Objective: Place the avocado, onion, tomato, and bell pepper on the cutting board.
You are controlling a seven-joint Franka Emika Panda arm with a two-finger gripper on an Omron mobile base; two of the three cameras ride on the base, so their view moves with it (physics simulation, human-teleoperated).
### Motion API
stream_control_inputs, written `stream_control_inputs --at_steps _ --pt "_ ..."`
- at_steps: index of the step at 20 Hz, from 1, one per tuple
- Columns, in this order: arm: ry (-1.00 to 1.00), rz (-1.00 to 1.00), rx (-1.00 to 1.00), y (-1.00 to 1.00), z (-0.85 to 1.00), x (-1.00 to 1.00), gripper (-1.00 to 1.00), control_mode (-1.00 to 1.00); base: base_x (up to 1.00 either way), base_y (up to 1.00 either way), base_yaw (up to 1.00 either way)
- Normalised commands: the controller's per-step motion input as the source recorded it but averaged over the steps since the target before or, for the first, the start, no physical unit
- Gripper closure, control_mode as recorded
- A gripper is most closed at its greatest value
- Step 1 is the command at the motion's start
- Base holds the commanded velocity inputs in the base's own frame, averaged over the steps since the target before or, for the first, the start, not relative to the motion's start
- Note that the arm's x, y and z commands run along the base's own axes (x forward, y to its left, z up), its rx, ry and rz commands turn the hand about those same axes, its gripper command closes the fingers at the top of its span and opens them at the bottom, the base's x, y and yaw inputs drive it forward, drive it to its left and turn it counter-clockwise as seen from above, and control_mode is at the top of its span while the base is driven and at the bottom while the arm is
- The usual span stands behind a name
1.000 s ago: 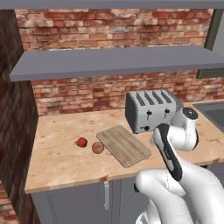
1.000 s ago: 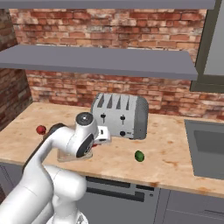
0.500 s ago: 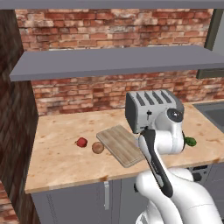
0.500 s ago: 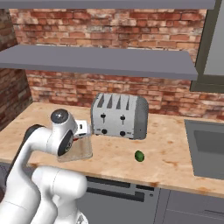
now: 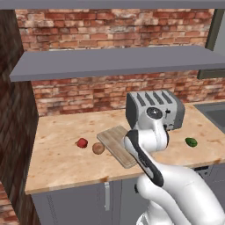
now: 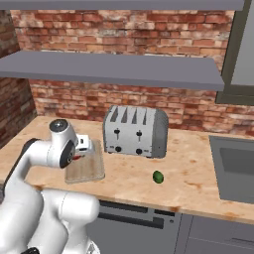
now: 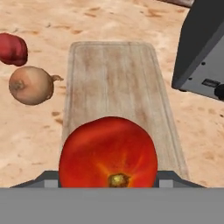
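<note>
The gripper (image 7: pixel 109 183) holds the smooth orange-red tomato (image 7: pixel 108 153) tight above the pale wooden cutting board (image 7: pixel 116 83). Dropped from high, it might roll off toward the tan onion (image 7: pixel 30 85).

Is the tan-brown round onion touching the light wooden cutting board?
Apart. The hand view shows bare counter between the onion and the cutting board's edge.

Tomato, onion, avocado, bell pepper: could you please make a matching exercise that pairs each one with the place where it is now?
Things:
1. tomato
2. onion
3. avocado
4. bell pepper

Places:
A. on the counter, at the far side of the toaster from the board
B. counter, closest to the cutting board
C. in the gripper, above the board
D. counter, beyond the onion from the board

Pairs: 1-C, 2-B, 3-A, 4-D
</note>
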Motion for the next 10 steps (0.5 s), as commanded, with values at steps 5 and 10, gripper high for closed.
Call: stream_control_inputs --at_steps 5,10 --pt "0.17 0.00 0.00 0.32 0.00 0.57 1.00 -1.00 0.00 0.00 0.00" --pt "0.03 0.00 0.00 0.12 -0.01 0.39 1.00 -1.00 0.00 0.00 0.00"
